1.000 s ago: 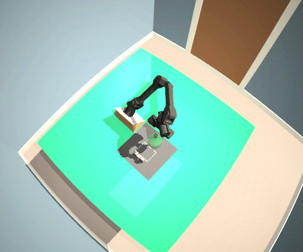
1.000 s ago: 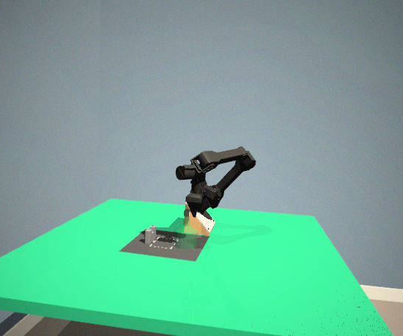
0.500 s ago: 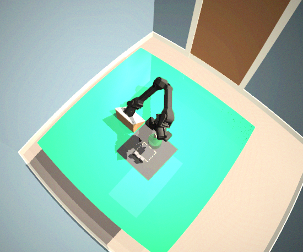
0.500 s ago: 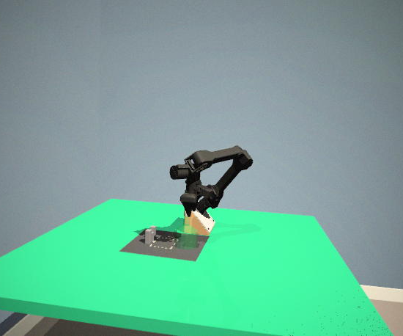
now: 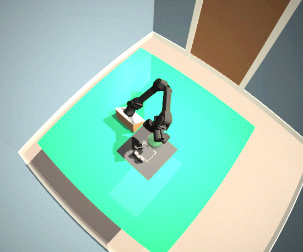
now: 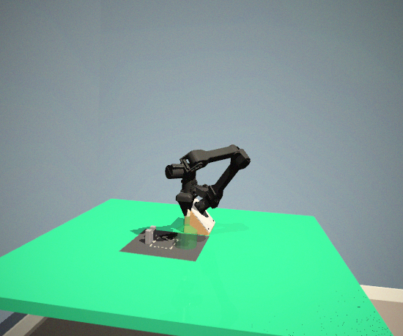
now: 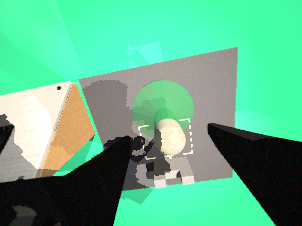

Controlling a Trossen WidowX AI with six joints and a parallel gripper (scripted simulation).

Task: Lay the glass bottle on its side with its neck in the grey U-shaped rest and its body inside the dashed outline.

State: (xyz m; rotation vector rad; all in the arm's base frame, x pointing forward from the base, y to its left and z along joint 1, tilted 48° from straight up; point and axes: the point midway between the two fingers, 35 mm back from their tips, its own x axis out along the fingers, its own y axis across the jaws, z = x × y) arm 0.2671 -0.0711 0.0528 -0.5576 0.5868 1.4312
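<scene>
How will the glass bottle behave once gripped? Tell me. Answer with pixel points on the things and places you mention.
The glass bottle (image 5: 153, 142) (image 6: 187, 239) (image 7: 163, 100) looks rigid and probably fragile, being glass. Its smooth, rounded neck may slip in a loose grip. Standing upright on a broad base, it should resist tipping, though a high sideways push might topple it.

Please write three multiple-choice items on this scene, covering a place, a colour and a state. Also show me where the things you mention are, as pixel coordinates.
1. Where does the bottle (image 5: 155, 142) (image 6: 187, 240) (image 7: 162, 100) stand?
A) on the floor
B) on the arm's base
C) on the grey mat (image 5: 161, 162) (image 6: 135, 246) (image 7: 215, 98)

2. What colour is the bottle's tip (image 7: 171, 138)?
A) cream
B) red
C) blue

3. How are the jaws?
A) pressed together
B) apart, with gaps beside the tip
C) clamped on the U-shaped rest

1: C, its round bottom sits within the mat's edges.
2: A, the wrist view shows a pale, creamy end.
3: B, the wrist view shows mat between each finger and the tip.
</scene>
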